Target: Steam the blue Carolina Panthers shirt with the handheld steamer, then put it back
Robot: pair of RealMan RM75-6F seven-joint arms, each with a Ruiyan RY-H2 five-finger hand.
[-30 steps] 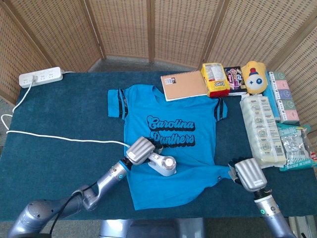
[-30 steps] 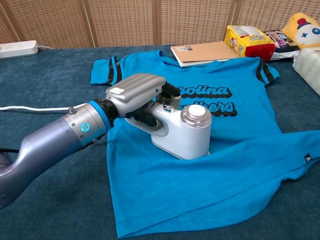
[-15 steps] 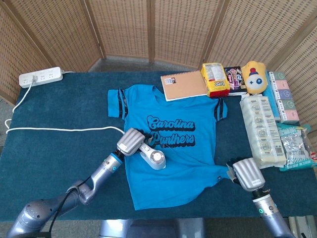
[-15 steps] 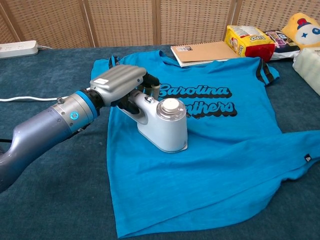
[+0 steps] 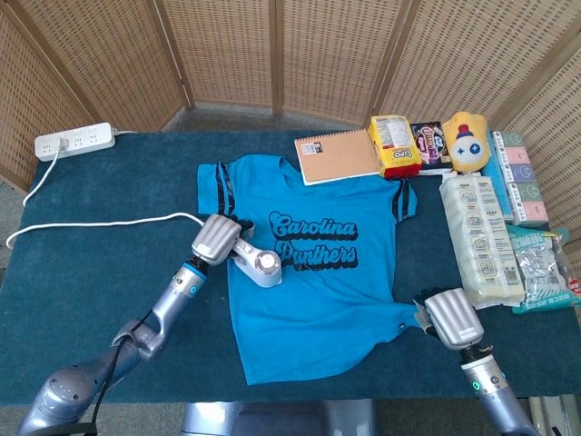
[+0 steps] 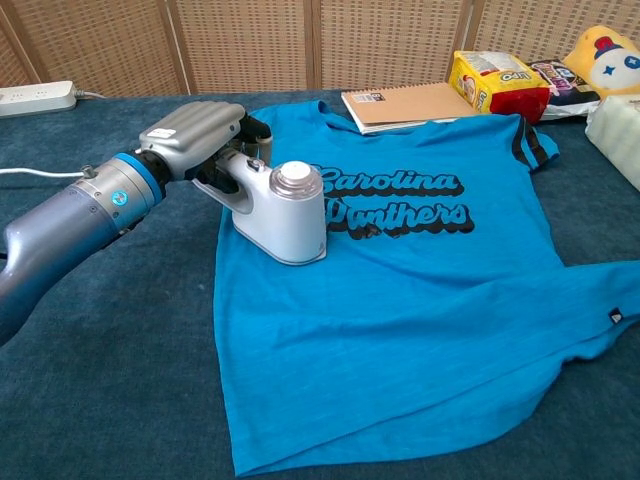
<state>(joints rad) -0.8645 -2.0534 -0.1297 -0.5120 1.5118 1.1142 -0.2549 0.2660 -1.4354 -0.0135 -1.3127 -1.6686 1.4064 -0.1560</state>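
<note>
Since the frame one second earlier, the steamer [image 5: 255,263] has travelled from the lower middle of the shirt [image 5: 313,272] up and toward its left edge; it now sits on the fabric just beside the "Carolina Panthers" lettering, and the slack in the white cord [image 5: 100,226] has shifted with it.

The table [image 5: 100,300] carries the shirt spread flat, chest print upward, a layout that judged from the task gives the steamer an even surface to pass over. The shirt's lower right hem is drawn out toward the right hand [image 5: 450,318], which appears to pin or pinch that corner, probably to keep the cloth taut; the head view does not show the fingers clearly, so whether they are closed on the fabric cannot be told.

The left hand [image 6: 195,135] has its fingers wrapped around the steamer's handle, the base resting on the shirt. This grip keeps the soleplate face down for sliding. The cord runs back to the power strip [image 5: 75,142] at the far left corner.

The chest view shows the curled fingers on the handle and the steamer's round cap at close range, but leaves the right hand out of frame. The head view alone shows that hand and the full cord run.
</note>
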